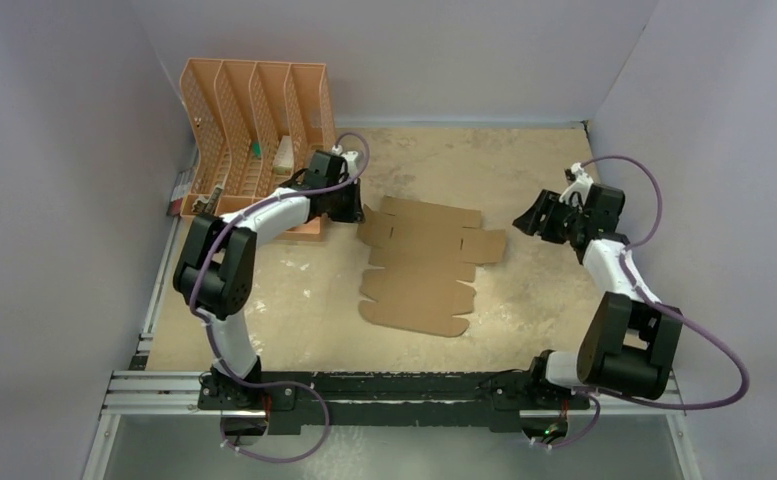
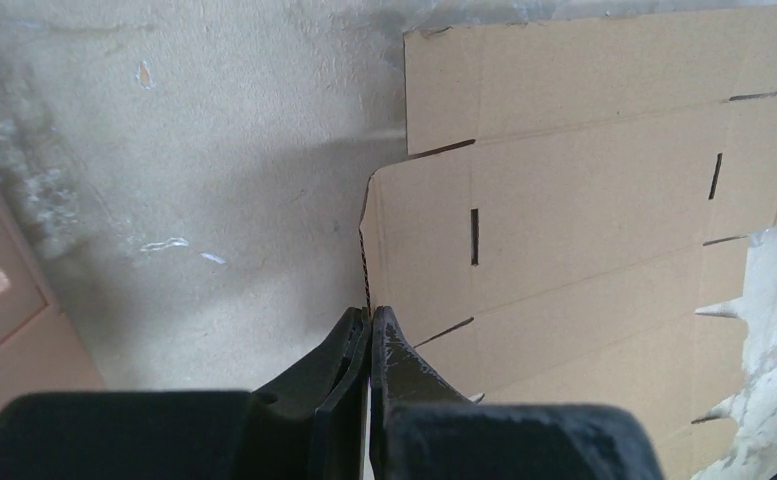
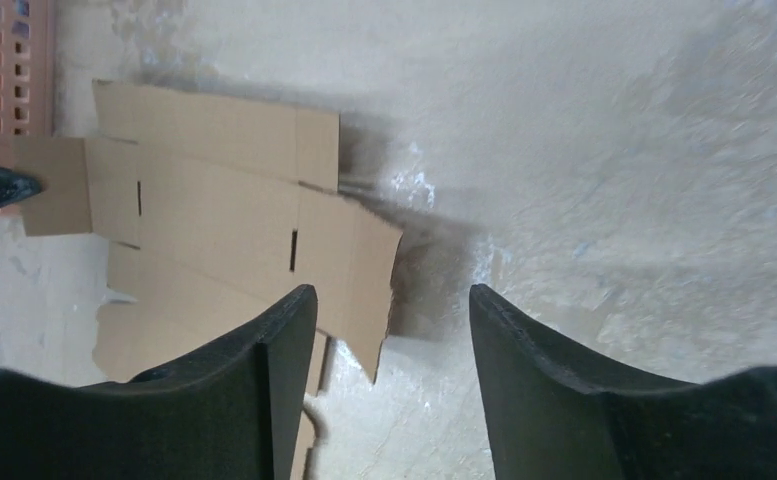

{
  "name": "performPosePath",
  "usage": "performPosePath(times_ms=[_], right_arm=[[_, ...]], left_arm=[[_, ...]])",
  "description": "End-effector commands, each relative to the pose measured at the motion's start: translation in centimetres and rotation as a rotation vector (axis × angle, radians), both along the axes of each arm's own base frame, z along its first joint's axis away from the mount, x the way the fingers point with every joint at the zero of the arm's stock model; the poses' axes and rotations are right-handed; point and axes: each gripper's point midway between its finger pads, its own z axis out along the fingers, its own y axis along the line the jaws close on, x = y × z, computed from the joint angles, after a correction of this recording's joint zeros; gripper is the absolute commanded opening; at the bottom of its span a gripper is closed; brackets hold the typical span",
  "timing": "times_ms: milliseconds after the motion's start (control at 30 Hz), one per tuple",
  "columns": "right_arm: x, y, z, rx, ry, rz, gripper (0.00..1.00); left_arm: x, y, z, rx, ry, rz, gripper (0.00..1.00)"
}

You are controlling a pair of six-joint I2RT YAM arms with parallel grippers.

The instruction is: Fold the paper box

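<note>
The paper box [image 1: 424, 265] lies as a flat brown die-cut sheet with flaps and rounded tabs in the middle of the table. My left gripper [image 1: 356, 215] is at the sheet's left flap. In the left wrist view my left gripper [image 2: 370, 312] is shut on the thin edge of that flap [image 2: 564, 210], which is raised slightly off the table. My right gripper [image 1: 526, 222] is open and empty, just right of the sheet's right flap. In the right wrist view my right gripper [image 3: 392, 292] has its jaws wide apart, with the flap's corner [image 3: 364, 260] lying below, between them.
An orange slotted plastic file organiser [image 1: 254, 110] stands at the back left, close behind my left arm; it shows at the edge of the left wrist view [image 2: 4, 330] and the right wrist view [image 3: 4, 50]. Grey walls enclose the table on three sides.
</note>
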Motion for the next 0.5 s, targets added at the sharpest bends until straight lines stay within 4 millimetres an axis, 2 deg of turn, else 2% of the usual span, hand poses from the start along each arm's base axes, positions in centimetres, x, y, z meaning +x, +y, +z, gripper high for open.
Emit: performPosePath(times_ms=[0, 67, 167, 267, 400, 467], right_arm=[[1.5, -0.7, 4.1, -0.087, -0.074, -0.006, 0.63], [2.4, 0.6, 5.2, -0.092, -0.100, 0.035, 0.68], [3.8, 3.9, 5.8, -0.143, -0.135, 0.156, 0.78], [5.0, 6.7, 5.6, -0.151, -0.137, 0.292, 0.81], [7.0, 9.0, 5.3, -0.148, -0.150, 0.435, 0.82], [7.7, 11.4, 5.0, -0.123, -0.158, 0.527, 0.82]], left_arm=[[0.6, 0.8, 3.2, 0.046, -0.142, -0.095, 0.00], [0.4, 0.8, 3.9, 0.045, -0.167, -0.112, 0.00], [-0.2, 0.5, 4.5, 0.035, -0.202, -0.141, 0.00], [-0.9, 0.1, 4.3, 0.043, -0.208, -0.174, 0.00], [-1.4, -0.6, 4.5, 0.030, -0.212, -0.211, 0.00], [-1.4, -0.7, 4.8, 0.028, -0.218, -0.216, 0.00]])
